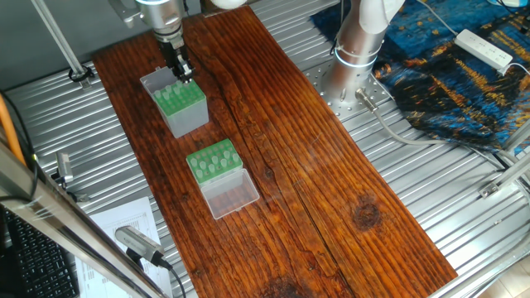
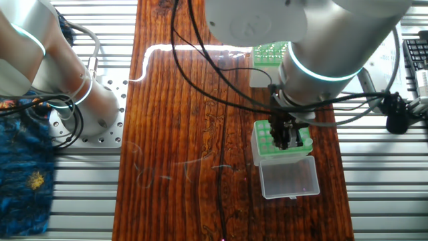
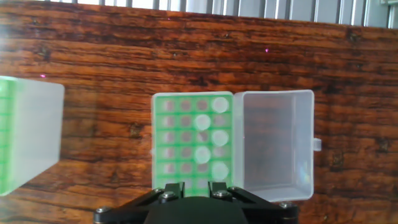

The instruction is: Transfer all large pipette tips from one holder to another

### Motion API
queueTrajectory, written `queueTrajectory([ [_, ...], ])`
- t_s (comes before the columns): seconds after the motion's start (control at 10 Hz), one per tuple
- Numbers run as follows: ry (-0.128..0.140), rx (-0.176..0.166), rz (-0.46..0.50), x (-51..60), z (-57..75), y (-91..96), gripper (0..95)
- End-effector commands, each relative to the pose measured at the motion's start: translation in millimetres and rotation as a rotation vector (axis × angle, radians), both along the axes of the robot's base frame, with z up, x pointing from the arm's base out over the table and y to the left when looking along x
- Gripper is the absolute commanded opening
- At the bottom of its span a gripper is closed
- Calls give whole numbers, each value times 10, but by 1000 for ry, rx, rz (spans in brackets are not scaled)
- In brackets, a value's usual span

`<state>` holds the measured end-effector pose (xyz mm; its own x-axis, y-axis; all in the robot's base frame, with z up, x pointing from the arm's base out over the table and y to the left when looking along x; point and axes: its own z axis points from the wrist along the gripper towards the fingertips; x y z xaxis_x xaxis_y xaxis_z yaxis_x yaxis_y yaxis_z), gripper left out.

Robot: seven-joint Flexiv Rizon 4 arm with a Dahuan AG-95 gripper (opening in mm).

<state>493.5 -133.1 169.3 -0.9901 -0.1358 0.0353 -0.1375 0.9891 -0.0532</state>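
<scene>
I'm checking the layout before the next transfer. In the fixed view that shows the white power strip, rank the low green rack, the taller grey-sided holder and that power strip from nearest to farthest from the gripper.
From the gripper:
1. taller grey-sided holder, directly beneath the fingers at the far left of the board.
2. low green rack, next along the board, toward the camera.
3. white power strip, off the board at the far right, on the blue cloth.
</scene>
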Motion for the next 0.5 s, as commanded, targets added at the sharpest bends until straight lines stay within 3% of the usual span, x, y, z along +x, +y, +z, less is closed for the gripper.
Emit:
queueTrajectory([
  [0.1,-1,-5,0,11,-20,-10,190],
  [0.5,-13,11,28,29,-41,-135,190],
])
